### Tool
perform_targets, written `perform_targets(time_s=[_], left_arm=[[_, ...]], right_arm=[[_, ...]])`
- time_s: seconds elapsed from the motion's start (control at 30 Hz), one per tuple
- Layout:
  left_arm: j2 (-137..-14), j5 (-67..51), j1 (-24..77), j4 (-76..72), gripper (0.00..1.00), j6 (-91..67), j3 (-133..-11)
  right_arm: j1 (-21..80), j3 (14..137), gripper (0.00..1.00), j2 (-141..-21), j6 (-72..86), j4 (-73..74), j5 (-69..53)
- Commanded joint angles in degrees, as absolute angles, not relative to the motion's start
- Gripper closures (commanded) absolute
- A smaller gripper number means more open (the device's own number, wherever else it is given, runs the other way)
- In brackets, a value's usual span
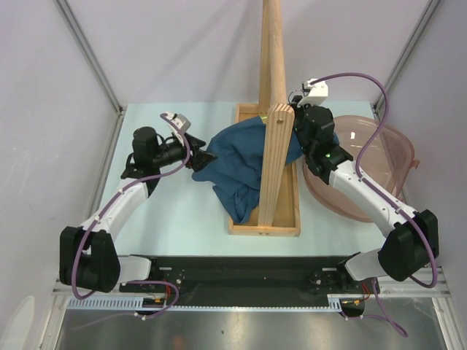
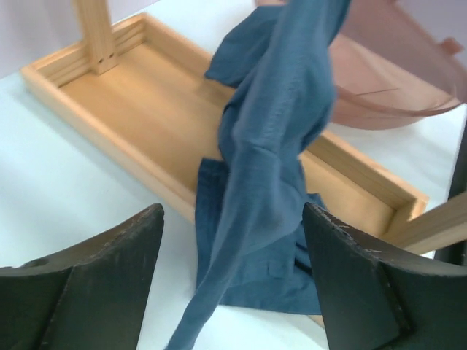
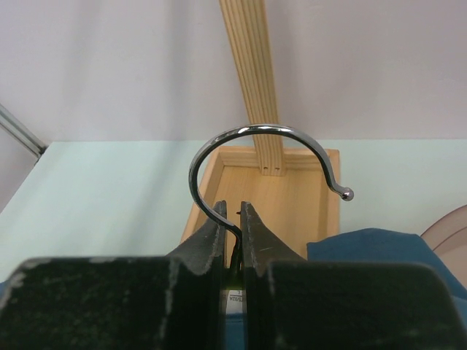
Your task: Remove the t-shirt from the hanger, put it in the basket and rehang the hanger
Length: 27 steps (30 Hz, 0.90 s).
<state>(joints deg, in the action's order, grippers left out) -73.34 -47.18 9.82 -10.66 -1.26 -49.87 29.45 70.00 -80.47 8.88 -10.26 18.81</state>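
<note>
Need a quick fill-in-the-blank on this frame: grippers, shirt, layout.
1. The right gripper grips the hanger by its metal ____.
2. The left gripper has its jaws ____, with the t-shirt hanging between them.
3. The bowl lies on the ____ arm's side of the tray.
Missing words: hook; open; right.

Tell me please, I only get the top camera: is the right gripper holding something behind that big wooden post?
Observer: Yes. Its wrist camera shows the right gripper shut on the hanger, at the bottom of its metal hook.
Operator: Is the hook on the post?
Observer: No, it hooks onto nothing. The wooden post stands behind it.
Operator: Is the left gripper holding the t-shirt?
Observer: No. The left gripper is open, and the t-shirt hangs between its fingers.
</note>
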Motion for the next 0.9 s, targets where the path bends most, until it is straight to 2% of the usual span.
perform_targets(time_s=[0.0,0.03,0.2,0.23,0.4,0.43,0.87], left_arm=[[-73.6,-54.1,9.8,-15.9,0.28,-2.9,-50.4],[-74.0,-54.5,9.8,-16.3,0.37,-3.2,-50.7],[-77.8,-52.5,9.8,-15.1,0.60,-4.6,-52.8],[-78.0,-52.1,9.8,-14.7,0.71,-4.7,-53.1],[-77.5,-48.3,9.8,-12.3,0.88,-5.1,-54.6],[-77.3,-47.4,9.8,-11.3,0.98,-4.9,-54.7],[-65.9,-21.0,9.3,-13.6,1.00,-9.1,-49.8]], right_arm=[[28.9,73.4,1.00,-78.9,12.6,-13.1,20.7],[28.9,73.4,1.00,-78.8,13.0,-13.2,20.7],[28.9,73.3,1.00,-78.6,13.8,-13.4,21.4],[28.8,73.5,1.00,-78.5,14.1,-13.3,21.7],[28.9,73.7,1.00,-78.5,14.5,-12.7,23.1],[28.9,73.7,1.00,-78.5,14.6,-12.6,23.7],[29.1,73.6,1.00,-77.7,16.4,-11.3,29.6]])
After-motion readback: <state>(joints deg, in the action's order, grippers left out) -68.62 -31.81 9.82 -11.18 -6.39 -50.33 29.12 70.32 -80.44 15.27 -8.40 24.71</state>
